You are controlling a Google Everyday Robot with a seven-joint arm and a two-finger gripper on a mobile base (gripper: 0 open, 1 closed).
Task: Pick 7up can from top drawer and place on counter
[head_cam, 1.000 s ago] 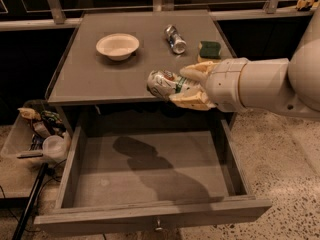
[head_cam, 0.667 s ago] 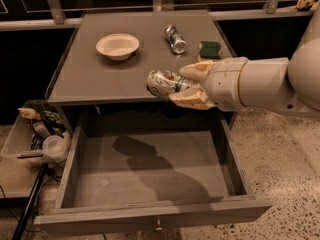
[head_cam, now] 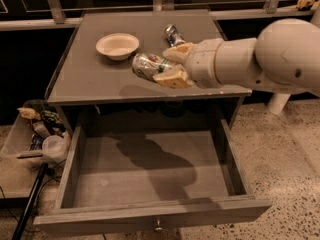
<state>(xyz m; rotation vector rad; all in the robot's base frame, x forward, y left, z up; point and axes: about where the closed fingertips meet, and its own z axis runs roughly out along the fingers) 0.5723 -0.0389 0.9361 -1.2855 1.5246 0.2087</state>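
Seems the can [head_cam: 147, 65] has crept up-left; my fingers [head_cam: 171, 77] grip it sideways over the front of the worktop [head_cam: 90, 79]. I'd lower slowly and let go once it's resting, clear of the bowl [head_cam: 117, 45].

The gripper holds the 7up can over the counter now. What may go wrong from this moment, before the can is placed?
1. The gripper holds the 7up can on its side above the counter. Released so, it may roll, perhaps over the front edge into the open top drawer.
2. The white bowl and the silver-blue can lie close by. A rolling can or the arm might knock them.
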